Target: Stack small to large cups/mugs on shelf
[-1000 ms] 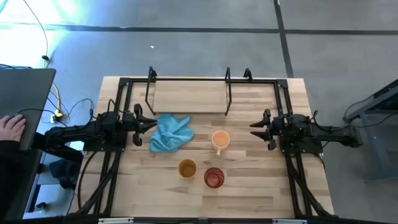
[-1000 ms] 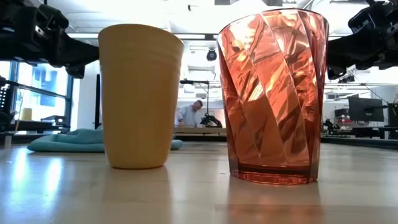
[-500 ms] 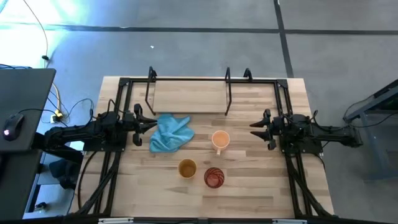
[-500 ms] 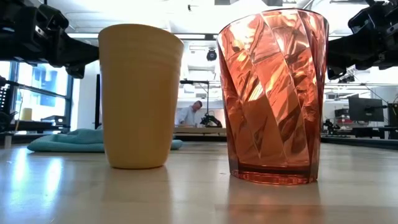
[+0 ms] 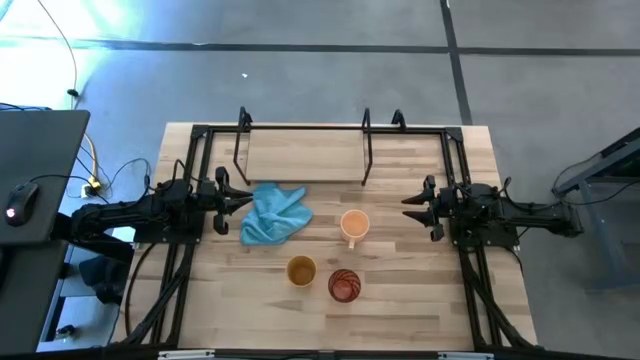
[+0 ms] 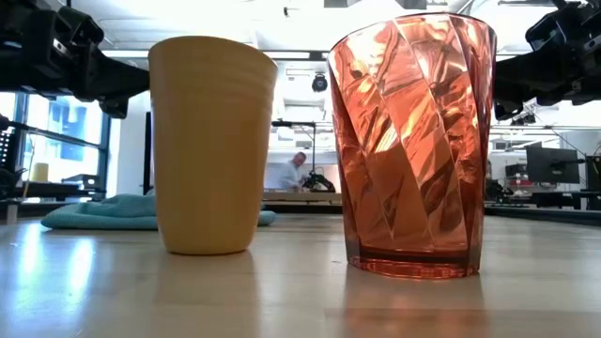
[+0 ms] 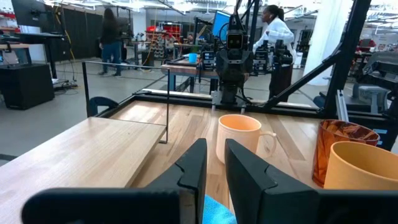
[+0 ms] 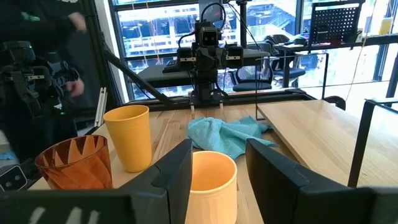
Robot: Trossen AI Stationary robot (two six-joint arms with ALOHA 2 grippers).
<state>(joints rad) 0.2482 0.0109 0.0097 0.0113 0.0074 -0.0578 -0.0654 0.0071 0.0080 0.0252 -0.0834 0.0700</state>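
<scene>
I'm looking down on a pale wooden table set on a grey concrete floor, with an open workshop of desks and screens behind it in the low view. Nearest the front edge stand the red ribbed cup and the mustard-yellow cup, upright and just beside each other but not touching; at table height the red one and the yellow one fill most of my screen. A little farther in, near the middle of the table, I see the light orange mug standing upright, apart from the other two. To its left lies the crumpled light blue cloth, flat on the wood. On that same line the left gripper hangs at the cloth's left edge with its fingers only a narrow gap apart, which my left wrist camera confirms as two dark fingers close together, pointing toward the mug. The right gripper sits across from it, well clear of the mug, its fingers only partly open; through that wrist camera the mug shows between them, untouched. Farthest back, along the rear edge, stands the shelf, a thin black wire frame, with no cup on it. A person stands in the room beyond the table in the left wrist camera.
</scene>
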